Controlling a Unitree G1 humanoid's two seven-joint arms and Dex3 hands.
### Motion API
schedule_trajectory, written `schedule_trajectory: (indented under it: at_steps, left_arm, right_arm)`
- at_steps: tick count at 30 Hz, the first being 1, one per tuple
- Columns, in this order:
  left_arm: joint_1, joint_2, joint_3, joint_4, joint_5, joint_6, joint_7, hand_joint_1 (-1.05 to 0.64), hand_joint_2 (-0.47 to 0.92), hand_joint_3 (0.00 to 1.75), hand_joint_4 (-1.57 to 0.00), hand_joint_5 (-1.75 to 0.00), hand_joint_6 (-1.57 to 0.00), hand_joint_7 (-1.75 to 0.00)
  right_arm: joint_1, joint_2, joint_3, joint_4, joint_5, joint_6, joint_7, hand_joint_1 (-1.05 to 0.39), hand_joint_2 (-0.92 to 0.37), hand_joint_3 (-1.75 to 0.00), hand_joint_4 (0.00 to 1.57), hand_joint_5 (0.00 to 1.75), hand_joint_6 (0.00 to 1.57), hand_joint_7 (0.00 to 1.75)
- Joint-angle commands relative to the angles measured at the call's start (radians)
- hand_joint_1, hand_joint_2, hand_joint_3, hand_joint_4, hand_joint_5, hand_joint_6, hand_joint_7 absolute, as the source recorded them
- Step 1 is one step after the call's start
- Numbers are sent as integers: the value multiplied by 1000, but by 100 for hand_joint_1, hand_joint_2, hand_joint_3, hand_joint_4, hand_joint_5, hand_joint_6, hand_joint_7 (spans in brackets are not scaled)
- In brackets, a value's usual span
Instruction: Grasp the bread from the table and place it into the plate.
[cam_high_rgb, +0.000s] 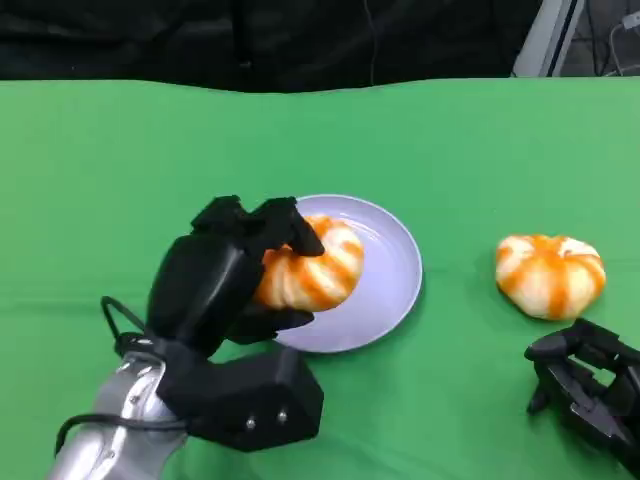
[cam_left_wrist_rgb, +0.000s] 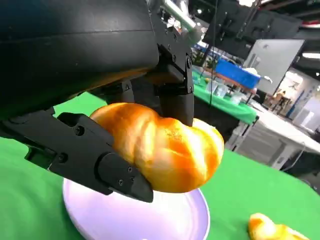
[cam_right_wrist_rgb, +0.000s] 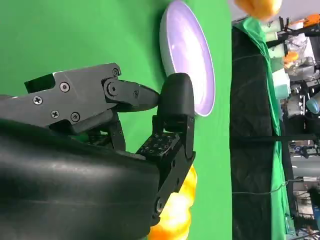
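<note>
My left hand (cam_high_rgb: 215, 280) grips a round orange-and-white bread (cam_high_rgb: 312, 270) and holds it over the left part of the pale lilac plate (cam_high_rgb: 392, 275). In the left wrist view the bread (cam_left_wrist_rgb: 167, 150) sits between the black fingers (cam_left_wrist_rgb: 100, 160), a little above the plate (cam_left_wrist_rgb: 150, 220). A second bread (cam_high_rgb: 550, 275) lies on the green table to the plate's right. My right hand (cam_high_rgb: 590, 385) rests near the table's front right, just in front of that bread, with its fingers (cam_right_wrist_rgb: 172, 102) curled in and nothing in them. In the right wrist view the second bread (cam_right_wrist_rgb: 175, 215) lies behind the hand.
The green cloth table (cam_high_rgb: 120, 160) stretches wide to the left and behind the plate. Its far edge (cam_high_rgb: 320, 85) meets a dark backdrop. The right wrist view shows the plate (cam_right_wrist_rgb: 187, 65) beyond my right hand.
</note>
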Motion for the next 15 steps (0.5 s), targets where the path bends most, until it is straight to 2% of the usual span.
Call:
schedule_trajectory:
  at_steps: [1, 9, 15]
  left_arm:
    - [-91, -10, -19, 168, 7, -74, 64, 1, 84, 1, -48, -175, -53, -151]
    - [-250, -45, -61, 486, 9, -171, 124, 0, 85, 0, -46, -175, -49, -156]
    - [-315, -65, -70, 638, -19, -221, 116, -5, 85, 0, -45, -172, -52, -149]
  right_arm:
    - [2, -8, -5, -5, 8, -8, -7, -25, -92, -45, 64, 168, 78, 102]
    - [2, -12, -1, -3, 5, -11, -4, -26, -92, -45, 63, 168, 78, 102]
    - [4, -9, -1, -5, 10, -11, 0, -25, -92, -45, 63, 168, 77, 102]
